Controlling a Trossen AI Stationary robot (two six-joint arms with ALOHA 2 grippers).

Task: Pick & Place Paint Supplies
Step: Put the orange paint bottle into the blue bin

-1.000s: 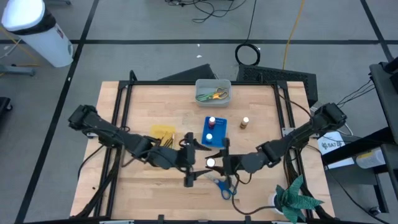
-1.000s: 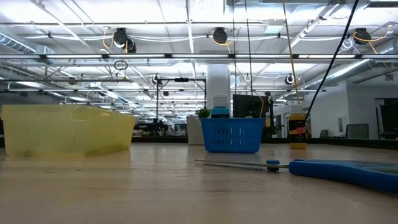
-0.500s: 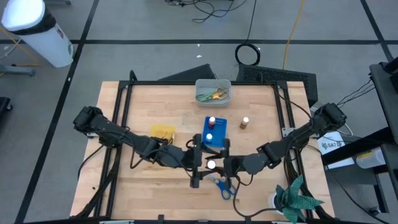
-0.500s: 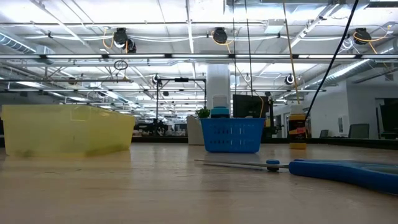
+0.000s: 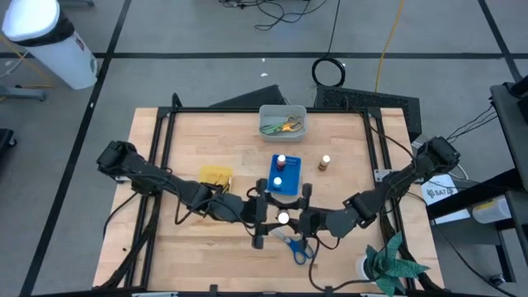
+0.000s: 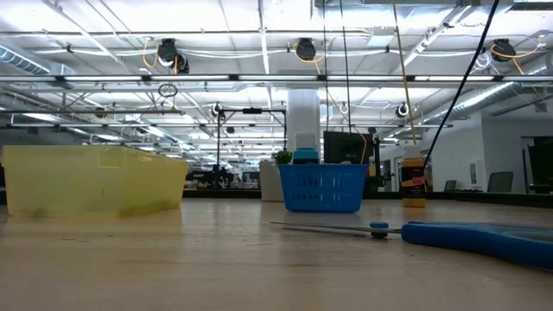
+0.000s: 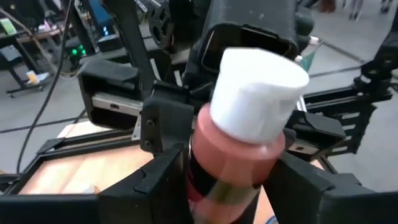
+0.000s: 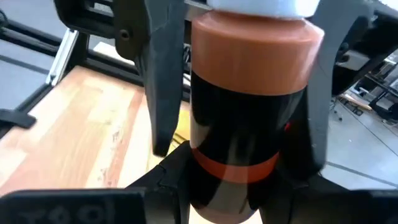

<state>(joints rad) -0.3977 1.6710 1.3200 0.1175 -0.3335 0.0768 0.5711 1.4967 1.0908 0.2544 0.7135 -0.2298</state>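
Observation:
A small paint bottle [image 5: 283, 218] with a white cap, an orange-pink body and a dark label hangs upright above the table's near middle. My right gripper [image 5: 299, 218] is shut on it from the table's right. My left gripper [image 5: 264, 217] faces it from the table's left. It is open, with its fingers [image 7: 163, 180] close on either side of the bottle [image 7: 239, 149] below the cap. Blue scissors [image 5: 297, 247] lie flat on the table under the two grippers. A white-capped brown bottle [image 5: 325, 162] stands on the table. My right gripper pinches the bottle's lower body [image 8: 202, 165] between its two fingers, one on each side. The fingers come in about level from the table's right. The bottle stands upright in the hold, cap up, lifted clear of the table.
A blue tray [image 5: 290, 186] with two small bottles stands just beyond the grippers. A yellow tray [image 5: 216, 175] sits to its left. A grey bin [image 5: 283, 120] with green and yellow scissors stands at the far edge. In the low view the scissors [image 6: 484, 240] lie at the near right.
My left gripper has moved toward the table's right and a little down. It has reached the bottle held by my right gripper, so its fingers now flank the bottle, and they have drawn closer together. The bottle has shifted slightly with my right gripper.

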